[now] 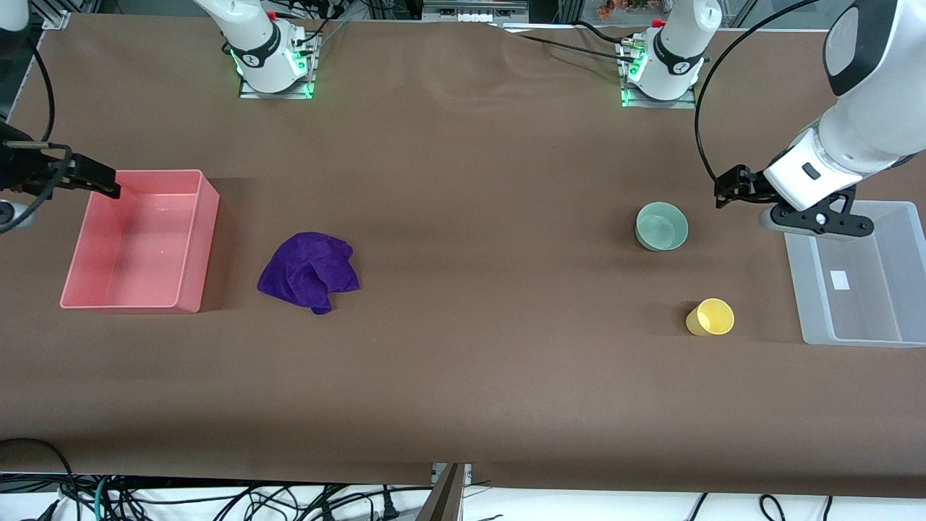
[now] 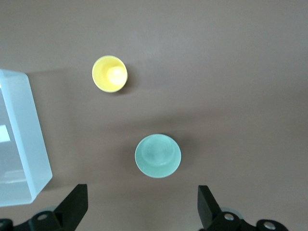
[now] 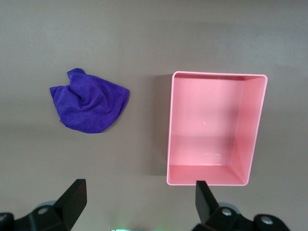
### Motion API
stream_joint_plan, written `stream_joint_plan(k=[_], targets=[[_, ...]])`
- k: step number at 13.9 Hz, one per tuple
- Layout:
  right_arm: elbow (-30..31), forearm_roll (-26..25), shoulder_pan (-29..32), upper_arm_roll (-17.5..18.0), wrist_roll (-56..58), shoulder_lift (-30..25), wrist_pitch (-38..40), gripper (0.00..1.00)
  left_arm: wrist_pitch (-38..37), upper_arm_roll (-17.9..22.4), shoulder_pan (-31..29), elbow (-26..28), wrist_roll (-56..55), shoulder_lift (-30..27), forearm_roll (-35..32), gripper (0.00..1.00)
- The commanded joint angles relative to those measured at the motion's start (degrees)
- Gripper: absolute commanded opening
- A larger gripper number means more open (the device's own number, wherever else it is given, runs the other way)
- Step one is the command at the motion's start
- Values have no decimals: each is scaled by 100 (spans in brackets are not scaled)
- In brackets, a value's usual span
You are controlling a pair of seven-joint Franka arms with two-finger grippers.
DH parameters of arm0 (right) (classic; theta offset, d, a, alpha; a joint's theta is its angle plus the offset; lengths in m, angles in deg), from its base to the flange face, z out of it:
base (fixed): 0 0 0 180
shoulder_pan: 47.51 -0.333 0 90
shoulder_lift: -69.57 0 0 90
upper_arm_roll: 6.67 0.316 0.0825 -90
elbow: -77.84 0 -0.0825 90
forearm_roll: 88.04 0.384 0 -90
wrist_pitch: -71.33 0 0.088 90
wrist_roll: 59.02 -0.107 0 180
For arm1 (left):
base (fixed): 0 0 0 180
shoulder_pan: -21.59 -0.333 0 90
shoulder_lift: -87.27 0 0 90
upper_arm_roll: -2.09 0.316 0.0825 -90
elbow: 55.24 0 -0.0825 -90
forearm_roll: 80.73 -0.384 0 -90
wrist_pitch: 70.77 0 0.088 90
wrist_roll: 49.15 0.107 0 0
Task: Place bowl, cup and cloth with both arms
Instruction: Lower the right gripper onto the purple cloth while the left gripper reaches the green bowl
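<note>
The pale mint-green bowl point(image 1: 661, 226) stands on the brown table toward the left arm's end. The yellow cup point(image 1: 710, 317) stands nearer the front camera than the bowl. Both show in the left wrist view, bowl point(image 2: 158, 155) and cup point(image 2: 109, 73), open side up. The purple cloth point(image 1: 309, 270) lies crumpled beside the pink bin; it also shows in the right wrist view point(image 3: 89, 107). My left gripper point(image 1: 731, 187) is open and empty, in the air between the bowl and the clear bin point(image 2: 143, 207). My right gripper point(image 1: 94, 181) is open and empty over the pink bin's edge point(image 3: 139, 204).
A pink bin point(image 1: 202, 239) stands empty at the right arm's end, also in the right wrist view point(image 3: 216, 74). A clear plastic bin point(image 1: 796, 282) stands at the left arm's end, also in the left wrist view point(image 2: 29, 139). Cables hang below the table's front edge.
</note>
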Motion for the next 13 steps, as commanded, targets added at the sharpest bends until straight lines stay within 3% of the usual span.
stream_joint_plan(k=[1,4,6,8,10,13], targets=[[849,88,-44,115,45,-28,-578,100,-159,60,84,99,49,321,48,100],[1711,264,-44,307,27,-11,-1552,100,575,51,119,957,41,340,39,100],[2274,273,-52,571,18,85,-2282,100,1663,51,67,1853,49,322,39,100],[2487,273,-96,817,9,304,-2522,100,2762,51,14,2662,58,331,39,100],[2706,273,-341,854,-200,515,-2872,100,3861,51,14,3323,58,488,39,100],[2760,273,-763,862,-569,1086,-3347,100,4446,51,-108,3572,583,945,30,100]])
